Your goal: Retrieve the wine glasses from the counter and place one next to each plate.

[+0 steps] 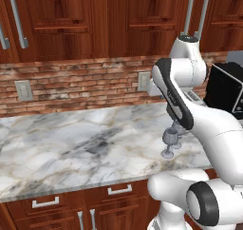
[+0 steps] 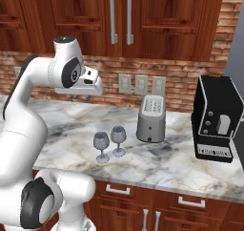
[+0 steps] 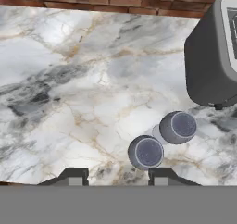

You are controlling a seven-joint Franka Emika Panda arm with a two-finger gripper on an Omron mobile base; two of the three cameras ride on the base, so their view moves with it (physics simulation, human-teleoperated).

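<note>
- Two wine glasses (image 2: 109, 144) stand upright on the counter (image 2: 171, 161), side by side and almost touching, near its front edge and left of the toaster (image 2: 151, 118); we judge neither has been collected yet.
- Our gripper (image 3: 113, 176) hangs well above them, pointing straight down, fingertips (image 3: 74, 176) apart with nothing between them.
- From the hand view the nearer glass (image 3: 146, 152) sits just off to the right of the gap, so we think a small sideways shift must come before descending.
- Because the bowls crowd each other, we would take the nearer glass first, low on its bowl, to avoid knocking its neighbour.
- No plates are visible from here.
</note>
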